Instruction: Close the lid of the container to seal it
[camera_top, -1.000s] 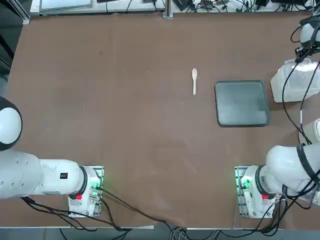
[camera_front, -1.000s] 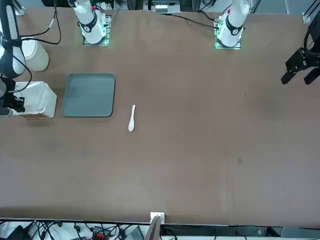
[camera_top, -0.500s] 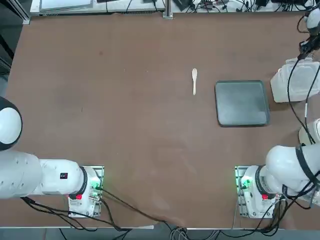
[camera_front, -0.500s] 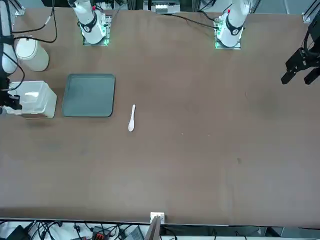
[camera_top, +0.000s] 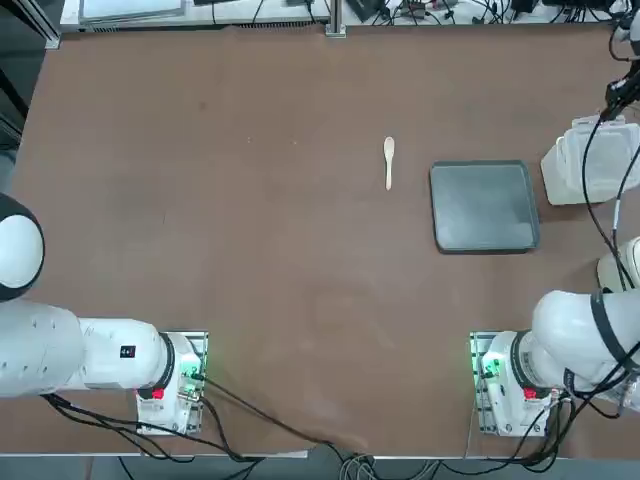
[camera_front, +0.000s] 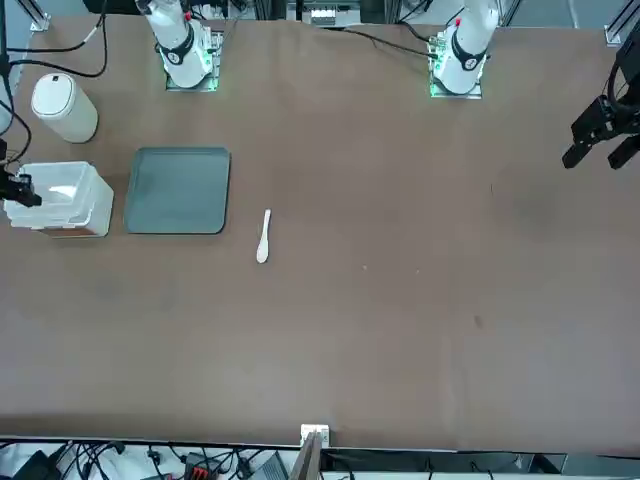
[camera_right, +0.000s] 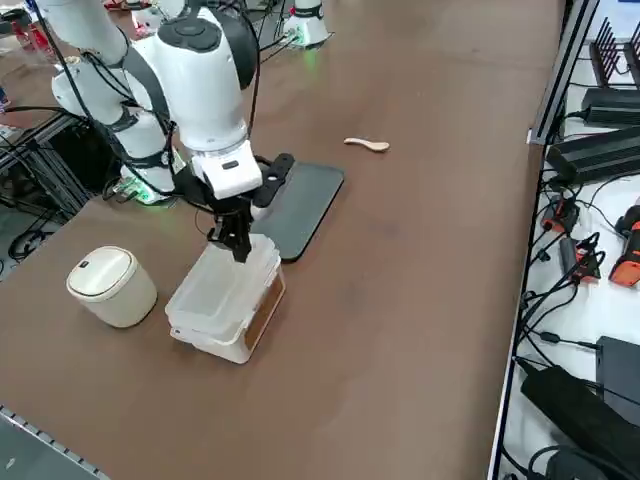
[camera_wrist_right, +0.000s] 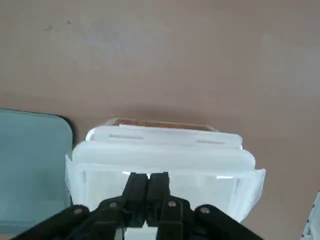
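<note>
1. The container (camera_right: 222, 300) sits on the brown worktop (camera_top: 250, 230) at its far right edge as seen from overhead, just beside the dark grey tray (camera_top: 484, 206) but apart from it.
2. The lid (camera_wrist_right: 162, 155) lies down over the top of the box; whether it is fully snapped shut all around cannot be told.
3. The right hand (camera_wrist_right: 148, 181) hangs over the end of the container that faces away from the robot's base, pointing down at the lid. Its two fingers are pressed together with no gap and nothing between them.
4. The fingertips (camera_right: 240, 245) are well above the lid, not touching it.
5. A round cream-white vessel (camera_right: 110, 286) stands near the container, on the side toward the arms' bases, apart from it.
6. A small pale spoon (camera_top: 389, 161) lies on the worktop on the far side of the tray from the container, well apart from the box.
</note>
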